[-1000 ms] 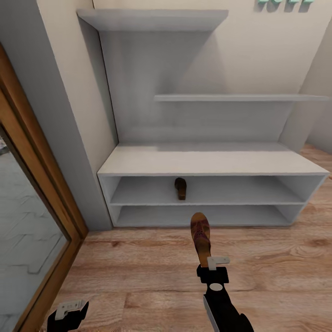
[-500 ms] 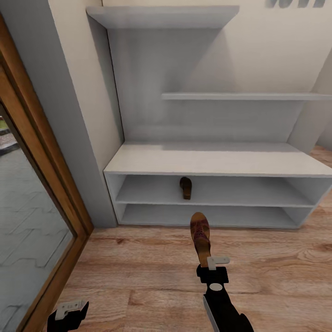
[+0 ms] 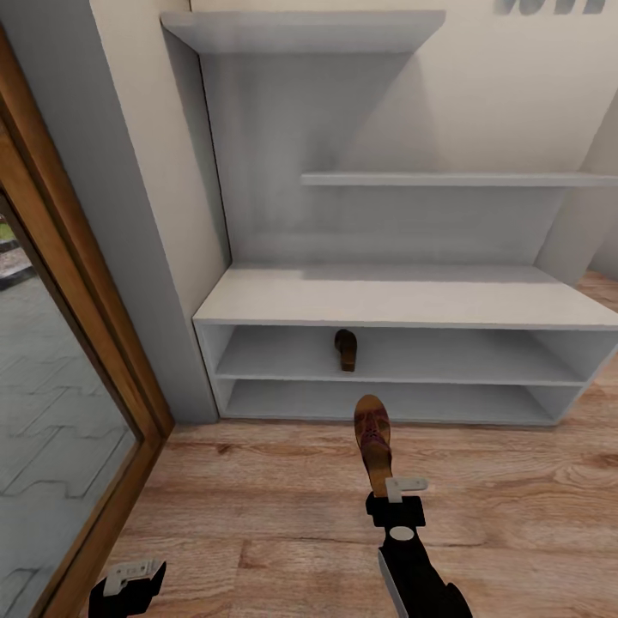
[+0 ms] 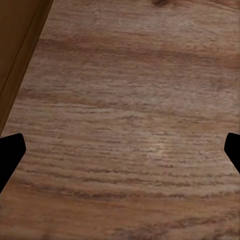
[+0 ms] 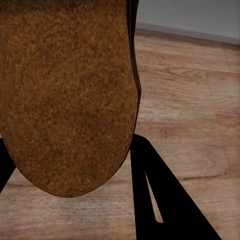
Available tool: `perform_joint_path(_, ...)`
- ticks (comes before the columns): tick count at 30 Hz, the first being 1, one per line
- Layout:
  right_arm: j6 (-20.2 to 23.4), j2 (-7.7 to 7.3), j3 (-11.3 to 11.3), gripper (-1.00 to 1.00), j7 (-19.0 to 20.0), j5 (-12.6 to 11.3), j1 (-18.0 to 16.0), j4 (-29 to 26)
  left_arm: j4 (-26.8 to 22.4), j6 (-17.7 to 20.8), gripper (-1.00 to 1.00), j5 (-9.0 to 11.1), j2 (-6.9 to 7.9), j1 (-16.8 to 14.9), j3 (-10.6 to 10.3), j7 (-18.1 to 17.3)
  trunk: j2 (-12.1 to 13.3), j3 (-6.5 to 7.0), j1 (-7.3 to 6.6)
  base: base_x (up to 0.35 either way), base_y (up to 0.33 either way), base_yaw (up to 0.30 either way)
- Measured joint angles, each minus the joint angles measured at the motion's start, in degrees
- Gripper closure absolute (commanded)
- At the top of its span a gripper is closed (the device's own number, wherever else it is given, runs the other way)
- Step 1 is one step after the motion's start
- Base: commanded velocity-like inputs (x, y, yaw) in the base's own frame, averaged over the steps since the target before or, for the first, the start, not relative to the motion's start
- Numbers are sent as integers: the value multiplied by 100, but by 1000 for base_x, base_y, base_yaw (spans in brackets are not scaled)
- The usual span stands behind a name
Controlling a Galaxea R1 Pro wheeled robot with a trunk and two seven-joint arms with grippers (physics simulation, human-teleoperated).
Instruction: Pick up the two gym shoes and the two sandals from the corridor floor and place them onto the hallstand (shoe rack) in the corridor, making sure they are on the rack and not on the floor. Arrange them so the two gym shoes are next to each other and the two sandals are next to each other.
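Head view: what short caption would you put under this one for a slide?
Right gripper holds a brown sandal before the hallstand, where its mate sits on the upper tier.

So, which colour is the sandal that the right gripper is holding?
The sandal is tan-brown, with darker reddish-brown woven straps. The head view shows it best.

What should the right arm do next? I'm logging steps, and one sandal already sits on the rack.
Probably carry the held sandal forward onto the upper tier of the hallstand, beside the sandal lying there; the right gripper holds it over the floor, short of the rack.
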Motion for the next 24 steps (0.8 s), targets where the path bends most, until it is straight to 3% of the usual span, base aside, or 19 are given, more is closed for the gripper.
perform_joint_path(1,15,0,1,100,-1,0,-3,-5,0,0,-100,-1,0,0,-1,0,0,0,0,0,0,0)
perform_joint_path(2,463,0,6,100,-6,28,-141,-130,2,0,-100,-5,0,3,-4,0,0,1,0,0,0,0)
perform_joint_path(4,869,0,6,100,-7,18,-269,-224,1,0,-100,-8,0,1,-5,-1,0,0,0,0,0,0)
perform_joint_path(10,1563,0,6,100,-7,27,-512,-420,-3,0,-100,-10,-3,0,-5,-2,0,0,0,0,0,0)
perform_joint_path(24,1724,0,-4,100,-1,14,-609,-520,-7,1,-100,-11,-8,2,-12,-9,0,0,-1,22,17,0)
